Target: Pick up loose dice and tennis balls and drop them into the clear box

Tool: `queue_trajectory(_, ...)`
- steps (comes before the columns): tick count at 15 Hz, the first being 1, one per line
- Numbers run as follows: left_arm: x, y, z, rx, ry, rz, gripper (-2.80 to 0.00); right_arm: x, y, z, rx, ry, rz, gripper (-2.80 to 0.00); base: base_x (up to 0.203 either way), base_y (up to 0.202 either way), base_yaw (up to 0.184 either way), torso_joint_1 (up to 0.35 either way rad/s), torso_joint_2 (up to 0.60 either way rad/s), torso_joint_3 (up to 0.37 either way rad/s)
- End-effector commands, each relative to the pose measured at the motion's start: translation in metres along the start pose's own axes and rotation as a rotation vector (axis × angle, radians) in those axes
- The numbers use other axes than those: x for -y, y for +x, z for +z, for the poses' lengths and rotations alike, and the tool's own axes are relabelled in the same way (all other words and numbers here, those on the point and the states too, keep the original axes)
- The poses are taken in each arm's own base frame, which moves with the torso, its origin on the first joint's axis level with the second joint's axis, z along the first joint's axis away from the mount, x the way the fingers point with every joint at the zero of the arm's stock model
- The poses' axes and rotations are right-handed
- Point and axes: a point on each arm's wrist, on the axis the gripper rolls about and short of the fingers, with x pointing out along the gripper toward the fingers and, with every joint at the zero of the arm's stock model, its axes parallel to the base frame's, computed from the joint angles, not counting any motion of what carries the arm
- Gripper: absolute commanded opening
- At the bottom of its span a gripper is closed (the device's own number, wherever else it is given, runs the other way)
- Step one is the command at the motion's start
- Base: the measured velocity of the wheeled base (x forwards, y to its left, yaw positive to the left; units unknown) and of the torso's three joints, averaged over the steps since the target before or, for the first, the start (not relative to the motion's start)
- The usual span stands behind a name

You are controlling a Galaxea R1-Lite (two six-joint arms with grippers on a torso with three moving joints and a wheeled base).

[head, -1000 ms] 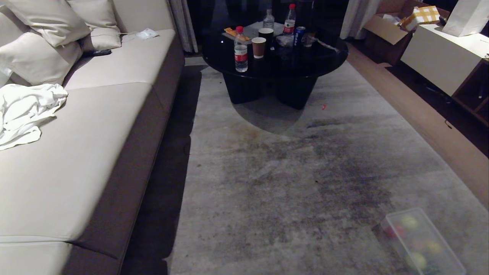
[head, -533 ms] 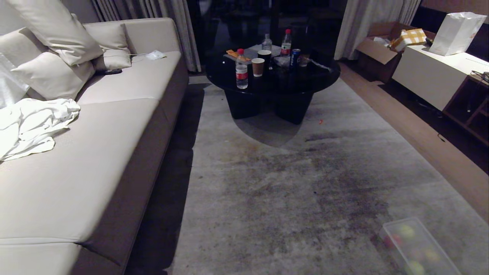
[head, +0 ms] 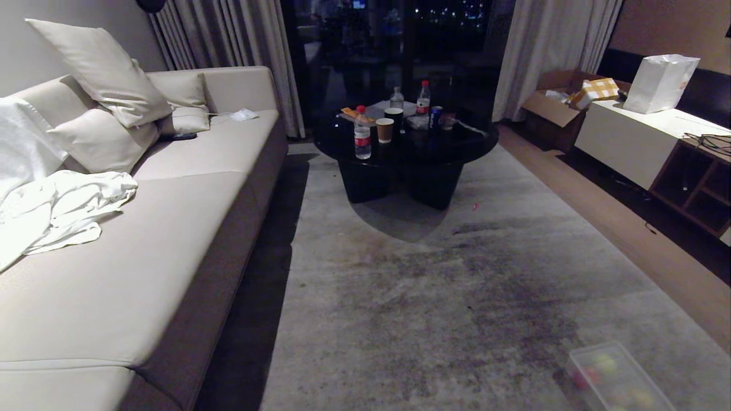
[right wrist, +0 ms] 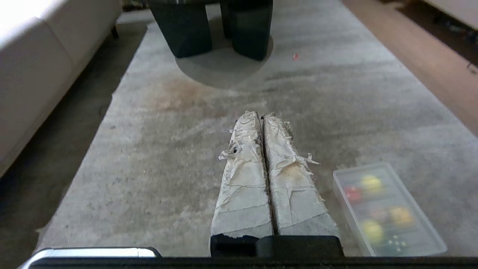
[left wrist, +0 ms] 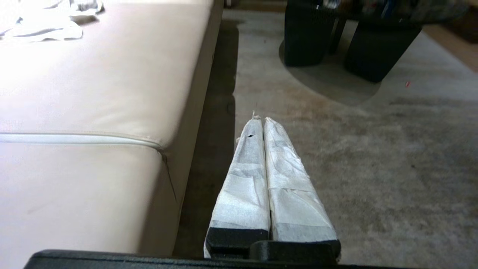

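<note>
You see the clear box (right wrist: pixel 388 209) on the rug (head: pixel 434 297) to the right, balls and dice (right wrist: pixel 353 193) already inside, likely gathered. Both the left hand (left wrist: pixel 263 118) and right hand (right wrist: pixel 261 115) hang pressed together, empty, parked above the rug. No label reads clearly.

My head view is dim; the sofa (head: pixel 114 274) glares white nearest me, shadow pools beside it, and the clear box (head: pixel 614 379) blurs
</note>
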Motion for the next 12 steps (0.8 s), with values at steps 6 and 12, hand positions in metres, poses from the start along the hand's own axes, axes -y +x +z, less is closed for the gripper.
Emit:
queue_trajectory(6,-0.0001,0.0002,-0.0004,-0.003,-0.009,0.002,-2.80,0.0001,0.0008,-0.0029,-0.011,0.001,-0.001,-2.80,0.000,0.000,0.000,0.000,0.01,0.137)
queue_trajectory(12,-0.0001,0.0002,-0.0004,-0.003,-0.009,0.002,-2.80,0.0001,0.0008,-0.0029,-0.011,0.000,-0.001,-2.80,0.000,0.000,0.000,0.000,0.00,0.006)
